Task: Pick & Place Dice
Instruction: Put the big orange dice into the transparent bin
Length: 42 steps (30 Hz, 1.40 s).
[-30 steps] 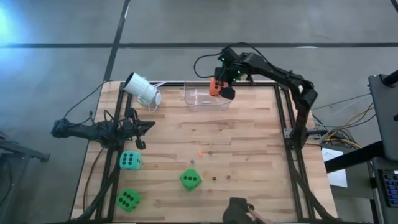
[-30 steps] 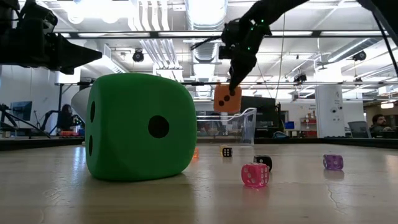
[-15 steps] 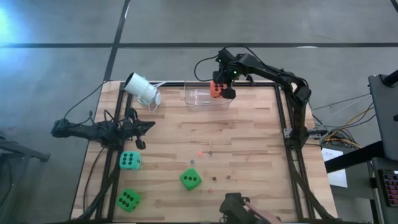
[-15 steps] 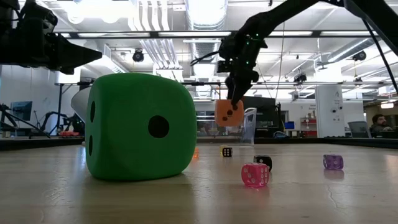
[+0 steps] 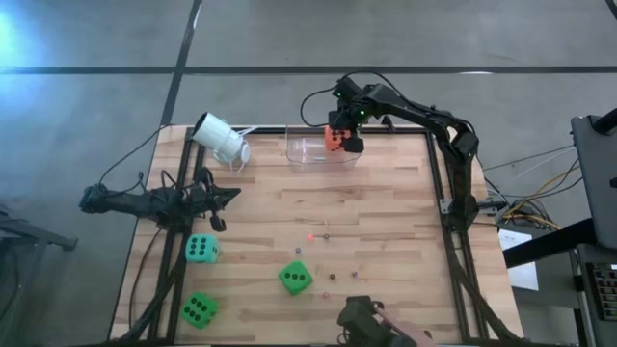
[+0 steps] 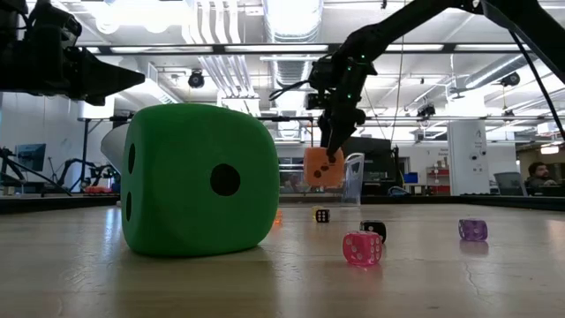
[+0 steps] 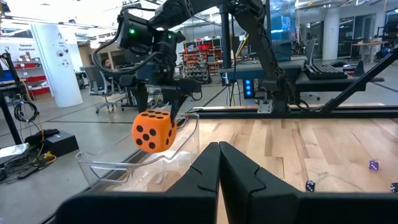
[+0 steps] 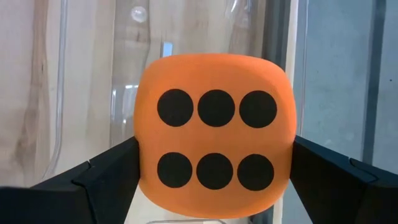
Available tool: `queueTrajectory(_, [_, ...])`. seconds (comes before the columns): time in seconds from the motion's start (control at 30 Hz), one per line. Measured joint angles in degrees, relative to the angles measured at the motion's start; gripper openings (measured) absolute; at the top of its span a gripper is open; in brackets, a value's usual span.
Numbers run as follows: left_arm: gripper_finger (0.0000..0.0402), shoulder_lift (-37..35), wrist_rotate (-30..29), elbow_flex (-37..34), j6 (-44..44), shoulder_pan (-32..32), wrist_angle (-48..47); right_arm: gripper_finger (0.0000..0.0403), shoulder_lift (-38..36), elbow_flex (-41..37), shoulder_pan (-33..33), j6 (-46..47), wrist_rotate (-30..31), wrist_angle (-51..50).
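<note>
A wooden table [image 5: 386,222] is seen from above with two dark robot arms. The right gripper [image 5: 343,138] is held at the far edge of the table, its fingers clamped on an orange die [image 5: 335,139] that is suspended over a clear plastic tray [image 5: 313,154]; in the right wrist view the six-pip face of the die is pressed between the two fingers [image 8: 99,180]. The left gripper [image 5: 224,196] is parked at the left side of the table with its fingers closed together on nothing. A teal die [image 5: 201,249] and two green dice [image 5: 295,278] [image 5: 198,309] sit on the near left part of the table. Tiny coloured dice [image 5: 328,277] are scattered near the middle. A white cup [image 5: 221,140] lies tipped at the far left corner.
</note>
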Motion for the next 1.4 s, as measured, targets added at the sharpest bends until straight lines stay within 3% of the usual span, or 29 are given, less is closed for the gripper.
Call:
queueTrajectory(1.2, [0.001, 0.0, 0.0, -0.02, 0.0, -0.01, -0.02, 0.0359, -0.11, -4.11, -0.28, 2.64, -0.02, 2.8])
queueTrajectory(1.4, [0.001, 0.0, 0.01, -0.01, 0.0, -0.01, 0.0, 0.0381, -0.11, -4.55, -0.28, 2.35, 0.18, 4.54])
